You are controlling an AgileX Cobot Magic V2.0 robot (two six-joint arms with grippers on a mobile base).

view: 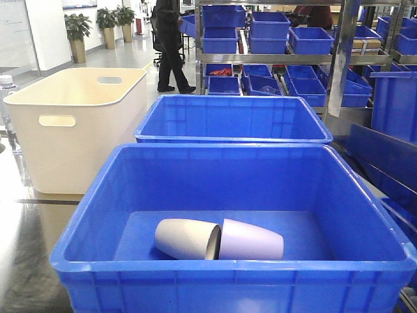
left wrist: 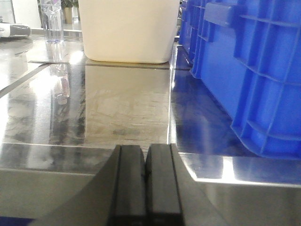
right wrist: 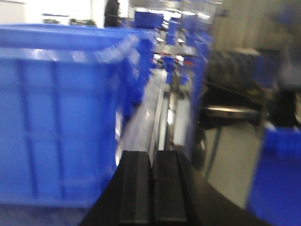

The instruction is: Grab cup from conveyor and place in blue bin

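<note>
Blue ribbed plastic bin [view: 85,261] up front holds a grey cup [view: 187,238] and lilac cup [view: 252,239], both on their sides, touching. My left pincer [left wrist: 146,181] is pressed together over steel tabletop [left wrist: 122,108]. Right pincer [right wrist: 151,188] looks closed too, blurry though.

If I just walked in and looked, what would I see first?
Probably the big blue bin right in front, with a grey cup and a lilac cup lying on their sides, touching, on its floor. Left of it stands a cream tub. Both grippers, left and right, are shut and hold nothing.
</note>
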